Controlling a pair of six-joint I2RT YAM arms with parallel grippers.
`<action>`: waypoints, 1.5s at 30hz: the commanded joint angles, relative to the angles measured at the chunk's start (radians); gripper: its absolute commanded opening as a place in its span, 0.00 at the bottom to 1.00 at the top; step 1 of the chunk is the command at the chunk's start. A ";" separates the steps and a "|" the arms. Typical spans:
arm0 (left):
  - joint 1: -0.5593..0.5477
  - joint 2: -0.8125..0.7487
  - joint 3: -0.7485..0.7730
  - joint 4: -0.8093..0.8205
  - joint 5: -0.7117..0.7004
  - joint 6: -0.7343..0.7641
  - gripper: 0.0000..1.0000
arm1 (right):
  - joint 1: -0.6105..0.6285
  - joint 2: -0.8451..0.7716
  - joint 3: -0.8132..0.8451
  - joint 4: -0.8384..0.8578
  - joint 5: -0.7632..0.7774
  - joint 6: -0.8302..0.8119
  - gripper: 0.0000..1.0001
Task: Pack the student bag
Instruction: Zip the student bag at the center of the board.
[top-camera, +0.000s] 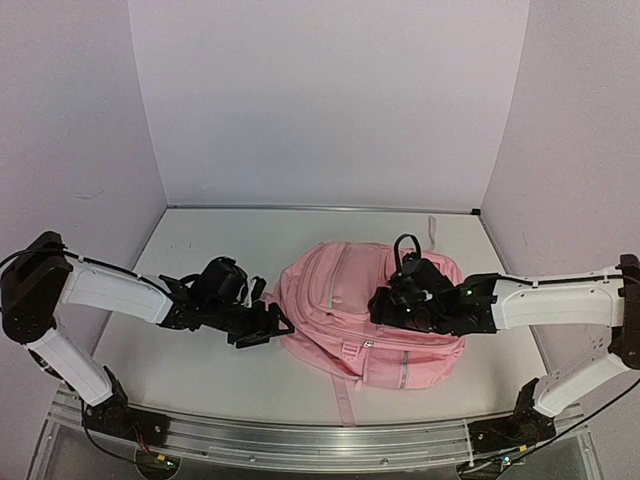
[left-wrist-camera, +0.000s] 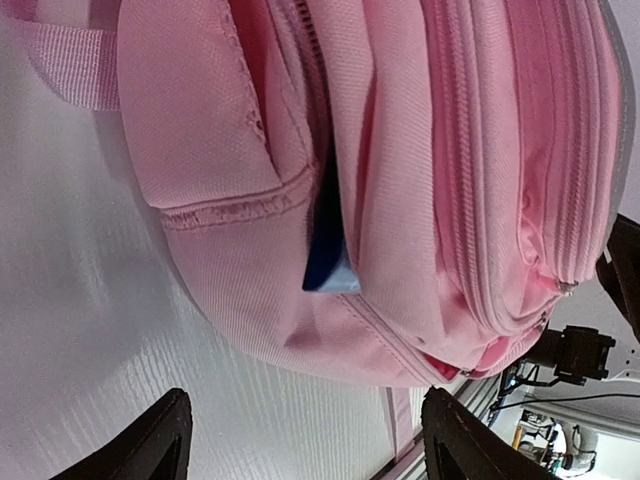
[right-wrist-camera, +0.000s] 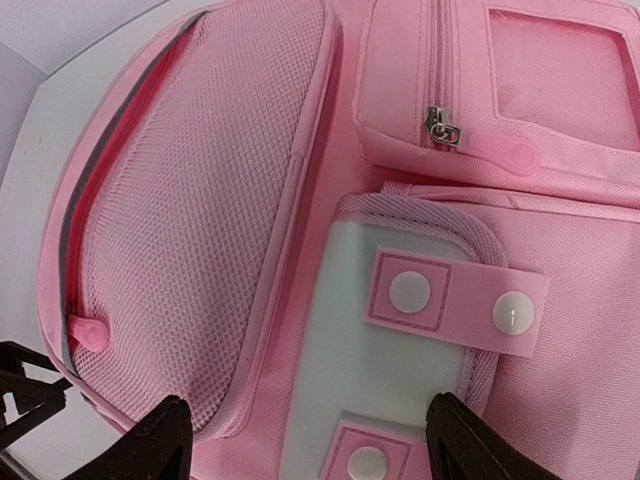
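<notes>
A: Left gripper (top-camera: 272, 327)?
B: Wide open, empty, just beside the student bag (top-camera: 335, 285), which lies front-up on the table (top-camera: 200, 240).
A: Handling?
B: Soft and floppy, probably light. Pinch a strap or seam. Right gripper (top-camera: 382, 302) is wide open over the front pockets.

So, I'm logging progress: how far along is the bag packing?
Done: a blue item sits tucked into the student bag at a side opening, its edge showing. In hand: nothing; the left gripper beside the bag and the right gripper above it are both open. Left: probably pushing that item fully in and zipping up.
</notes>
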 joint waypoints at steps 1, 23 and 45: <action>0.018 0.086 0.058 0.131 0.020 -0.035 0.80 | 0.004 0.005 -0.036 0.071 -0.039 0.033 0.79; 0.237 0.397 0.336 0.449 0.207 0.129 0.31 | 0.005 0.023 -0.046 0.227 -0.056 0.069 0.74; -0.091 0.069 0.139 0.117 0.080 0.351 0.60 | 0.003 0.153 0.035 0.203 0.055 -0.077 0.77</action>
